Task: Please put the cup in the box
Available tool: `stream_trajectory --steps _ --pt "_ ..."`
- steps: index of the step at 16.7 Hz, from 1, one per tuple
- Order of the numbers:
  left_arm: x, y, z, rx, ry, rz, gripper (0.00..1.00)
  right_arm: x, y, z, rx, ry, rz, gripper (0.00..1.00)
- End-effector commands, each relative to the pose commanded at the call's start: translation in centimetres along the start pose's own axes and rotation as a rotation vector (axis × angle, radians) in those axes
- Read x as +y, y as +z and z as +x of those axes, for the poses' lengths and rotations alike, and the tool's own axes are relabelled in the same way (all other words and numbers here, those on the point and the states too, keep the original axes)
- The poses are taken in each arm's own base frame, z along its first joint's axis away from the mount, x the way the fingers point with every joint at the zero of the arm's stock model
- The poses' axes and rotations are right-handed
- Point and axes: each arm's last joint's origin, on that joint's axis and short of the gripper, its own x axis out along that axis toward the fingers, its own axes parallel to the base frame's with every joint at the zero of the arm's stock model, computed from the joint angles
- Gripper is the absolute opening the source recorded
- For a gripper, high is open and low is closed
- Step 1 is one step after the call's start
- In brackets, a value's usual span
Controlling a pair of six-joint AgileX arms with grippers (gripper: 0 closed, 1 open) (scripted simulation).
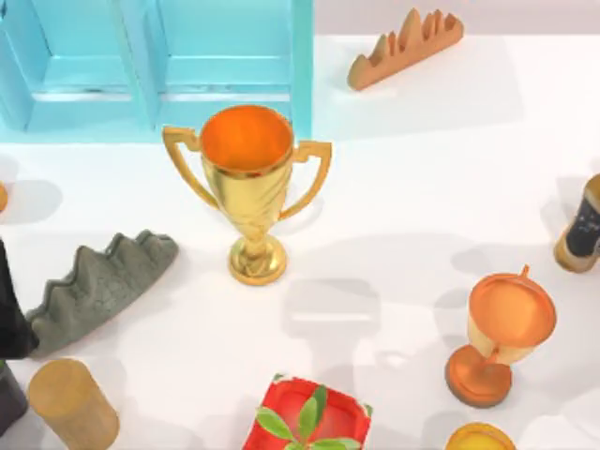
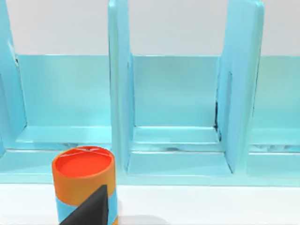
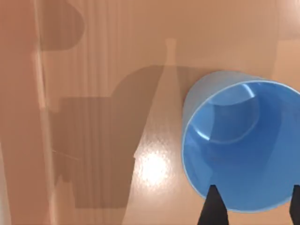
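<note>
Cup (image 3: 239, 150): blue tumbler, seen in the right wrist view with its open mouth toward the camera, long axis running away toward a tan surface behind it. Right gripper (image 3: 255, 208): two dark fingertips (image 3: 213, 211) straddle the cup's rim, spread wide apart. No lettering legible.

Box (image 1: 159, 61): turquoise, dividers upright, at the table's far left in the top view.

Left gripper: whether spread or closed cannot be told; its camera faces the box compartments and an orange canister (image 2: 84, 185)
</note>
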Motion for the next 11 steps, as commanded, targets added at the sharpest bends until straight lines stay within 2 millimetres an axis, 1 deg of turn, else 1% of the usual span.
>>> stream_trajectory --steps 5,6,11 --pt "0.00 0.00 0.00 0.000 0.000 0.000 1.00 0.00 0.00 0.00 0.000 0.000 0.000 0.98" --pt "0.00 0.00 0.00 0.000 0.000 0.000 1.00 0.00 0.00 0.00 0.000 0.000 0.000 1.00" --pt "0.00 0.00 0.00 0.000 0.000 0.000 1.00 0.00 0.00 0.00 0.000 0.000 0.000 1.00"
